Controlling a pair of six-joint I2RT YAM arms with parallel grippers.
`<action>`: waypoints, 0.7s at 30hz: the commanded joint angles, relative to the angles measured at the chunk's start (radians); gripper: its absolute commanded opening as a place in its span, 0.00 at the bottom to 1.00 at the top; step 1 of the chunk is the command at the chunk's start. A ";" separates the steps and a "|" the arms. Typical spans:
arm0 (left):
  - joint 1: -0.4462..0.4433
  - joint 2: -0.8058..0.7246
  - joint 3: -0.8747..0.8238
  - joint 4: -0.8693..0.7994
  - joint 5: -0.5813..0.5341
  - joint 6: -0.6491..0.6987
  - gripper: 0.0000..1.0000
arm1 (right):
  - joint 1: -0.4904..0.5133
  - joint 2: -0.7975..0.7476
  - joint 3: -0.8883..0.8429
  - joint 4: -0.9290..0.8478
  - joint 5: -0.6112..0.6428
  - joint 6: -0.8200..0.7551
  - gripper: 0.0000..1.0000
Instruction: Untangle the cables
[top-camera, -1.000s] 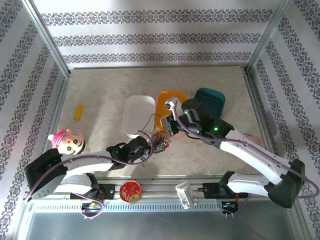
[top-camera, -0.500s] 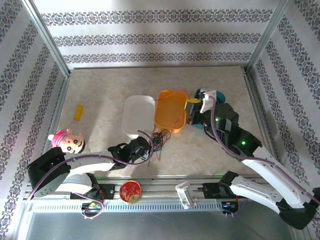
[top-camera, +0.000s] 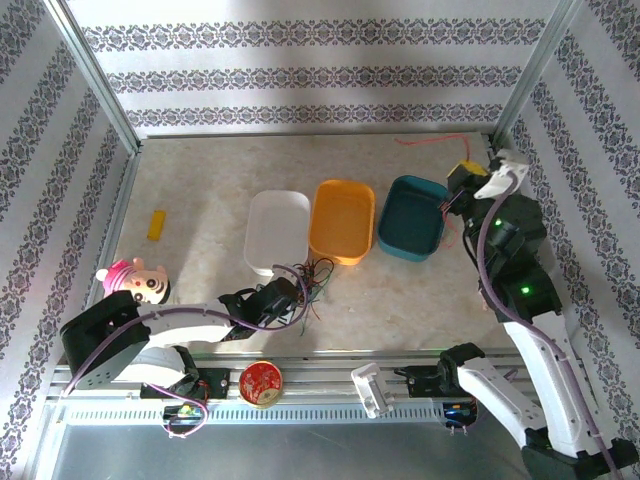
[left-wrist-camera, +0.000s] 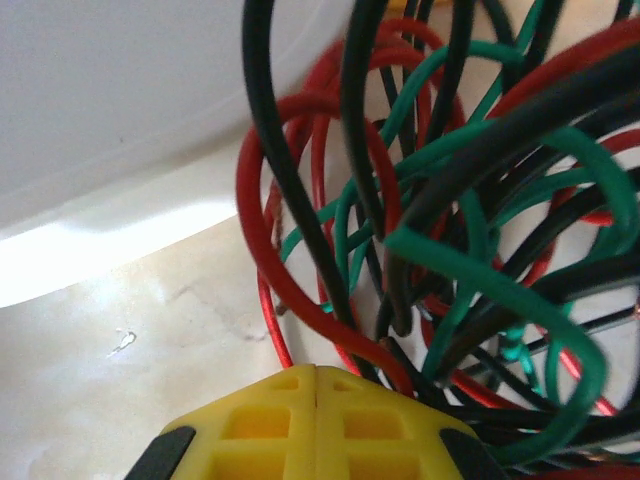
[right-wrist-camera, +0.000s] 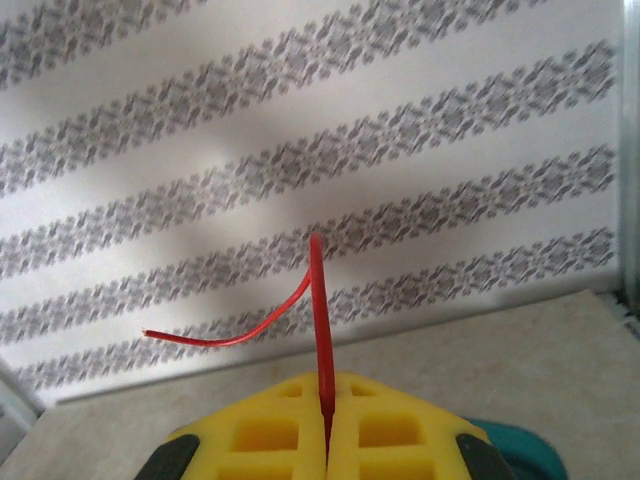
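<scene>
A tangle of thin black, red and green cables lies on the table just in front of the white tray. My left gripper sits at the tangle's near-left side. In the left wrist view its yellow fingers are pressed together, with the cables looping up from behind their tips. My right gripper is raised at the back right, beside the teal tray. It is shut on a single red cable that is free of the tangle. In the right wrist view that red cable rises from between the yellow fingers and curls left.
Three trays stand in a row at mid-table: white, orange and teal. A yellow block lies at the left, a doll head sits near the left arm, and a red round tin is at the front rail. Patterned walls close in the table.
My right arm swung from the tangle to the back right corner, drawing one red cable out with it. The left gripper stayed at the tangle.
</scene>
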 joint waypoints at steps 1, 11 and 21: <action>-0.011 0.024 0.043 -0.058 -0.020 0.019 0.00 | -0.088 0.040 0.086 0.035 -0.136 0.011 0.00; -0.013 0.020 0.094 0.071 0.080 0.062 0.00 | -0.224 0.253 0.115 0.059 -0.191 -0.026 0.00; -0.013 0.055 0.134 0.090 0.046 0.052 0.00 | -0.165 0.380 -0.122 0.010 -0.078 0.177 0.00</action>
